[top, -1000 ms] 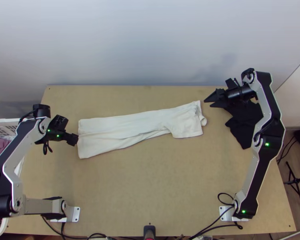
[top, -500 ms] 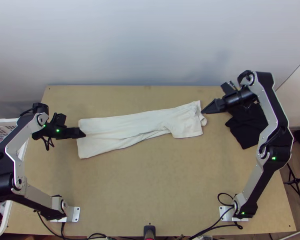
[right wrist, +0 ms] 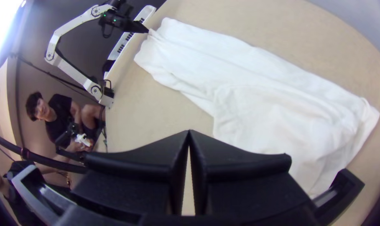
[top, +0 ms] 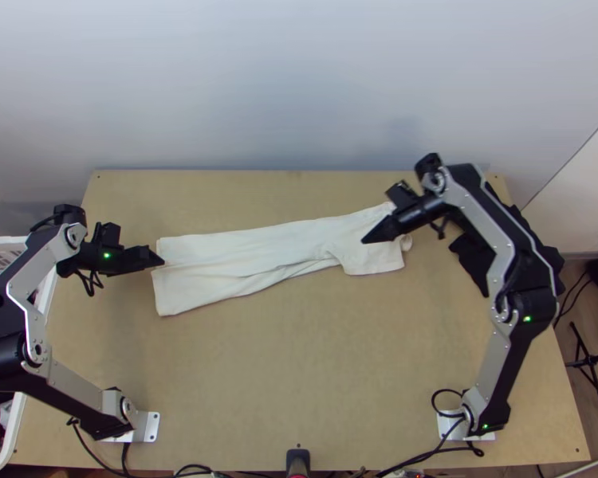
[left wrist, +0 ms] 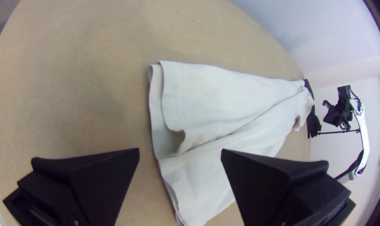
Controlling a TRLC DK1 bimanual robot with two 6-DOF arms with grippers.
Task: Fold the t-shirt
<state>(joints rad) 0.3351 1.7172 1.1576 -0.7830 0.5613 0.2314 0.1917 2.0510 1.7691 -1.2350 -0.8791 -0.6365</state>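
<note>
Left gripper: [top: 157, 260] 2 fingers wide apart, holding nothing, at the shirt's hem end
Right gripper: [top: 368, 238] 2 fingertips together, nothing in them, over the shirt near its sleeve end
White t-shirt: [top: 267, 252] folded into a long, creased strip, reaching from the left gripper's tips to past the right gripper's
Black cloth: [top: 473, 261] on the table [top: 299, 366], beyond the right gripper, partly under its arm

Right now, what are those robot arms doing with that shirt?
Two arms are working on a white cloth t-shirt, lying in a long folded strip on a light wooden table. The open left gripper is at its hem end, the shut right gripper over its sleeve end. Neither seems to hold it.
</note>
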